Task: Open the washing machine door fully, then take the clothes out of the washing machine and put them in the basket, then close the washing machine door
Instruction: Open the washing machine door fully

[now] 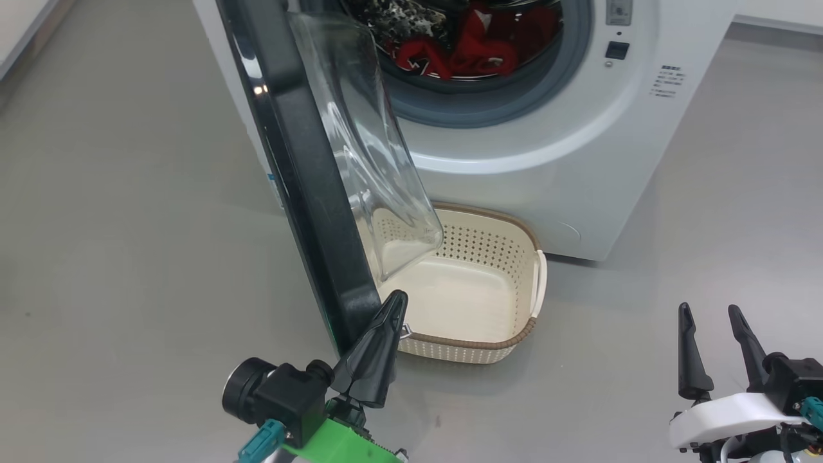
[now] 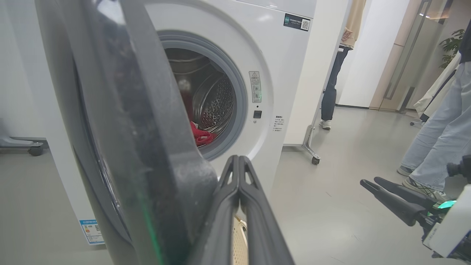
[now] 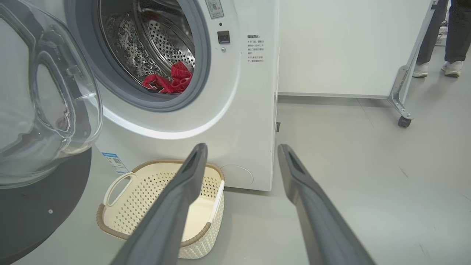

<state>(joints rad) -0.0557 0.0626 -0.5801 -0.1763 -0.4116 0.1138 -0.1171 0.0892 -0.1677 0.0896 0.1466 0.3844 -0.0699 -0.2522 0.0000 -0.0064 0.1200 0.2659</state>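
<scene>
**Desk:** What's at the left?

**Photographer:** The washing machine door (image 1: 302,161), swung out nearly edge-on to the head camera. Its glass bowl (image 1: 366,141) bulges over the far left corner of the basket (image 1: 508,344). I'd call that short of fully open.

**Desk:** And the left gripper (image 1: 397,299)?

**Photographer:** Its fingers are pressed together with nothing between them, and the tips sit at the door's free lower edge. I cannot tell whether they touch it. Closed fingers make a blunt pusher, probably to nudge the door wider.

**Desk:** Centre?

**Photographer:** The basket is empty, on the floor (image 1: 128,257) against the foot of the washing machine (image 1: 578,161), below the opening. That keeps the carry short. The clothes (image 1: 476,48), a red heap, lie inside the drum (image 3: 162,40) at the front lip.

**Desk:** Right?

**Photographer:** The right gripper (image 1: 707,310) has its fingers spread and holds nothing. It is low and well apart from the machine, likely kept free for reaching into the drum.
</scene>
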